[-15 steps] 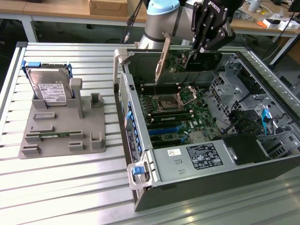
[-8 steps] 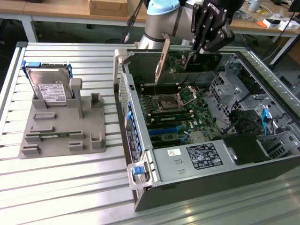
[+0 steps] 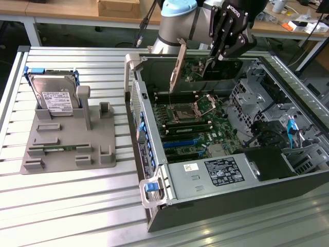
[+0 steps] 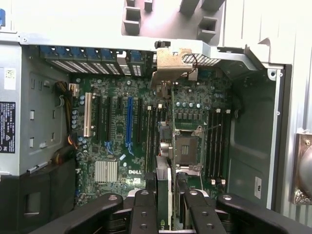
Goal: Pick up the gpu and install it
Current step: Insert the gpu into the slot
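Holding the gpu (image 3: 204,69) in the gripper (image 3: 215,55), open only a little, just as wide as the thin card. In the wrist view, seen edge-on between the two fingers (image 4: 143,209), with one finger on each face of the card. Carried upright above the open case (image 3: 159,77), over the far part of the motherboard (image 3: 205,123), above the slots and not seated in any of them. With the silver bracket (image 3: 178,64) at the card's end toward the exterior view's left, pointing down beside the case's end wall.

Counted, one by one:

- One gpu, in the grip.
- One hard drive (image 3: 51,95), standing at the far end of the grey holder (image 3: 67,139), on the exterior view's left and well apart from the case.
- One memory stick (image 3: 51,149), lying flat near the holder's front edge.
- One holder and one case, side by side on the ribbed metal table (image 3: 77,206).
- Inside the case, one CPU socket (image 4: 187,144), one small silver heatsink (image 4: 106,170), one white slot (image 4: 88,114) and one long blue slot (image 4: 129,122).
- Also some black slots beside these, too dark for a sure count.
- One blue latch (image 3: 150,186) at the near corner of the case.
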{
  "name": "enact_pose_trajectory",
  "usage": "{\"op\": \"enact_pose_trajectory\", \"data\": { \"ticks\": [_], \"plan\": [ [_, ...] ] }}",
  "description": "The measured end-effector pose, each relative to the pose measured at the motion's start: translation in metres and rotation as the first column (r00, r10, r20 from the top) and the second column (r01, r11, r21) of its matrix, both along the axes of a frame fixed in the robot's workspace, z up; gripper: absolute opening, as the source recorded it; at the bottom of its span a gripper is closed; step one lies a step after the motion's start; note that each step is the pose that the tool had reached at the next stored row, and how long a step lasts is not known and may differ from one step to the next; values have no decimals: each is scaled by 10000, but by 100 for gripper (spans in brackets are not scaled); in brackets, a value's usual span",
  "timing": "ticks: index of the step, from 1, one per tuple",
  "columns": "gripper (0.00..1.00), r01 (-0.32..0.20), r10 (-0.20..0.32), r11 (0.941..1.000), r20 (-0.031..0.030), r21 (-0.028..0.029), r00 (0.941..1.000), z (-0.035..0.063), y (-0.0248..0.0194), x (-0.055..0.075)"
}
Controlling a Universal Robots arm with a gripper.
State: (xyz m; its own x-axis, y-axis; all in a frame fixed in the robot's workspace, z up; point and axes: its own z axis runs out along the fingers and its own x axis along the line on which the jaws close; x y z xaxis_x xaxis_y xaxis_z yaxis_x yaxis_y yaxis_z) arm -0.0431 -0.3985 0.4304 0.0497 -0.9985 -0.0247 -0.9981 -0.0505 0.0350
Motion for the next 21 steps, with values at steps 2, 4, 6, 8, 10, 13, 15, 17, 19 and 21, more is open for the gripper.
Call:
{"op": "enact_pose_trajectory", "data": {
  "ticks": [2, 4, 6, 8, 10, 13, 15, 17, 19, 21],
  "plan": [
    [27, 1, -1, 10000, 0, 0, 10000, -4, 0, 0],
    [27, 0, 0, 10000, 0, 0, 10000, -12, 0, 0],
    [27, 0, 0, 10000, 0, 0, 10000, -16, -1, 0],
    [27, 0, 0, 10000, 0, 0, 10000, -22, -1, 0],
    [27, 1, -1, 10000, 0, 0, 10000, -28, -1, 0],
    [27, 0, 0, 10000, 0, 0, 10000, -38, -1, 0],
    [27, 0, 0, 10000, 0, 0, 10000, -49, -2, 0],
    [27, 0, 0, 10000, 0, 0, 10000, -57, -2, 0],
    [27, 0, 0, 10000, 0, 0, 10000, -65, -2, 0],
    [27, 1, -1, 10000, 0, 1, 10000, -76, -2, 0]
  ]
}}
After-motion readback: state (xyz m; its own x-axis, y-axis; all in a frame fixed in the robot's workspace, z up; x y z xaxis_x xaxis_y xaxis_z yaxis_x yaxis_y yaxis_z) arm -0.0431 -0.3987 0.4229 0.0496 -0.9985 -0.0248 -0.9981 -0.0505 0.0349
